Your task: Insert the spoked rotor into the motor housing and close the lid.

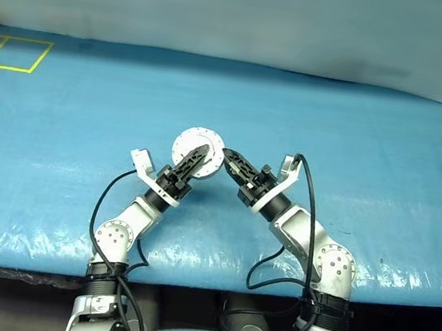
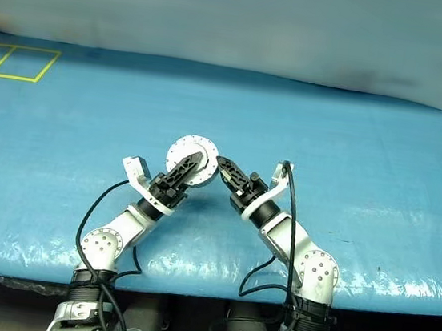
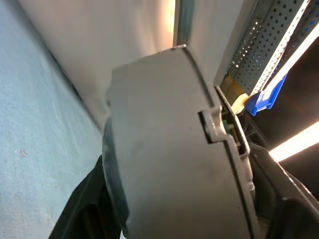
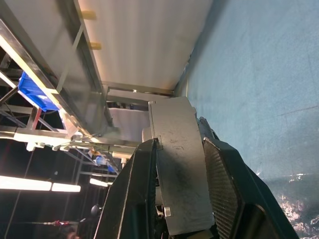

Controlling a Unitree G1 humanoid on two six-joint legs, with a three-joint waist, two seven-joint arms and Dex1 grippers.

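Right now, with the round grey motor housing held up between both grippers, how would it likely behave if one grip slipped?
The motor housing looks like stiff metal, so probably rigid and fairly heavy for its size. Its smooth grey edge sits between the right gripper's fingers, so it might slide. Being round, it would likely roll on the blue table cover if dropped. The left gripper lies across its face.

Grey motor housing point(image 3: 174, 149) close up, edge-on, blue table cover point(image 3: 35, 149) beside

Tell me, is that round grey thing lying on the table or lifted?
Lifted: both grippers, left and right, hold the motor housing roughly flat above the blue table.
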